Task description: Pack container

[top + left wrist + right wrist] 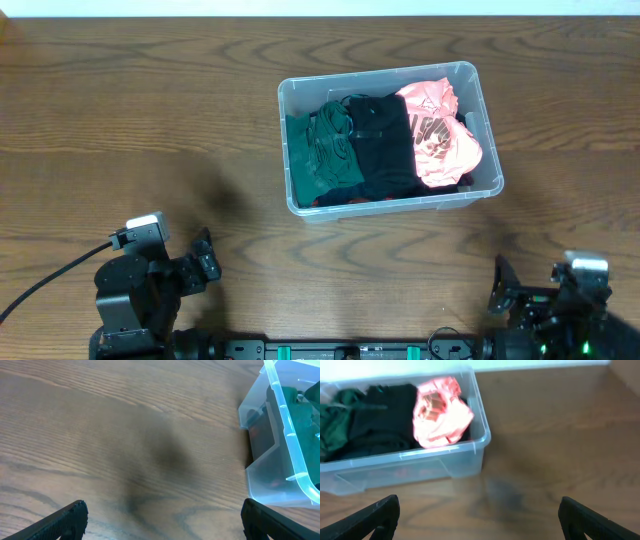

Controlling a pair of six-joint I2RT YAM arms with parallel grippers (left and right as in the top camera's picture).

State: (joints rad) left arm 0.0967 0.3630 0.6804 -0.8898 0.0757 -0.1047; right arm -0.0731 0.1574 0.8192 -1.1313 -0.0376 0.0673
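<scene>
The clear plastic container [484, 120] stands on the wooden table at the upper middle-right. It holds a folded green garment [322, 148], a black garment [383, 145] and a pink-orange garment [438, 135] side by side. My left gripper [203, 262] is open and empty at the front left, well short of the container. My right gripper [500, 285] is open and empty at the front right. In the left wrist view the container's corner [260, 470] shows at the right, and the jaws [162, 520] are wide apart. In the right wrist view the container [465, 462] lies ahead of the jaws [479, 520].
Bare wooden table [130, 130] stretches left of the container and between the arms. A black cable [50, 280] runs from the left arm to the front-left edge. The table's far edge runs along the top.
</scene>
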